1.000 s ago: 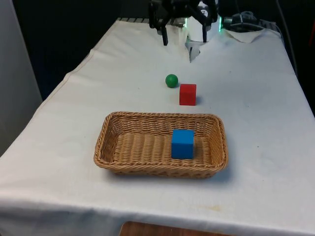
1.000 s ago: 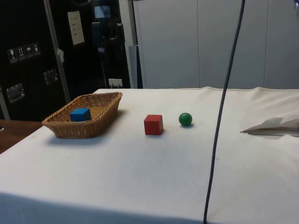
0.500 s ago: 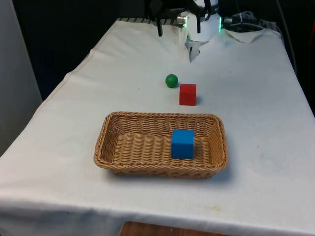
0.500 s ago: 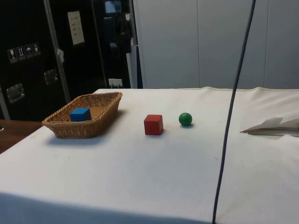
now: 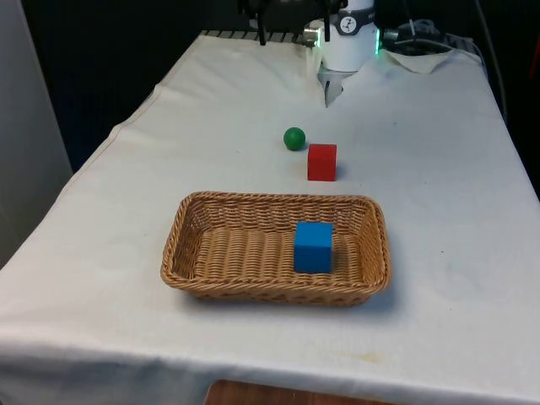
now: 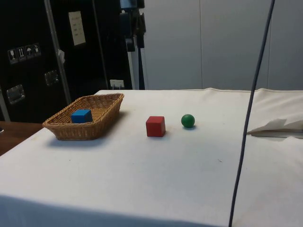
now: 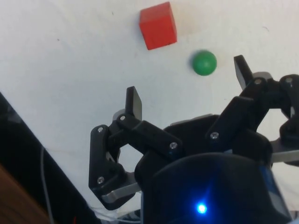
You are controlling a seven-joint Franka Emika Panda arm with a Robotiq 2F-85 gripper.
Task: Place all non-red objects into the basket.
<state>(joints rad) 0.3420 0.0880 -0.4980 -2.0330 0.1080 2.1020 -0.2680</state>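
Observation:
A wicker basket (image 5: 190, 253) (image 6: 102, 106) stands in the middle of the table with a blue cube (image 5: 313, 246) (image 6: 81, 115) inside, towards the front view's right. Beyond the basket a green ball (image 5: 294, 138) (image 6: 188, 120) (image 7: 204, 62) and a red cube (image 5: 321, 162) (image 6: 155, 126) (image 7: 158, 31) rest on the cloth, close together but apart. My gripper (image 7: 188, 86) hangs high above the table's far end (image 5: 263, 21), well away from all of them. It is open, with nothing between its fingers.
A crumpled fold of white cloth (image 5: 336, 84) (image 6: 279, 126) lies near the robot's base. A black cable (image 6: 248, 123) hangs down in front of the side camera. The table's edge drops off at the front view's left (image 5: 110, 143).
The gripper has risen and drifted towards the front view's left over the last second. The hanging cable in the side view has swung to the right. The objects have not moved.

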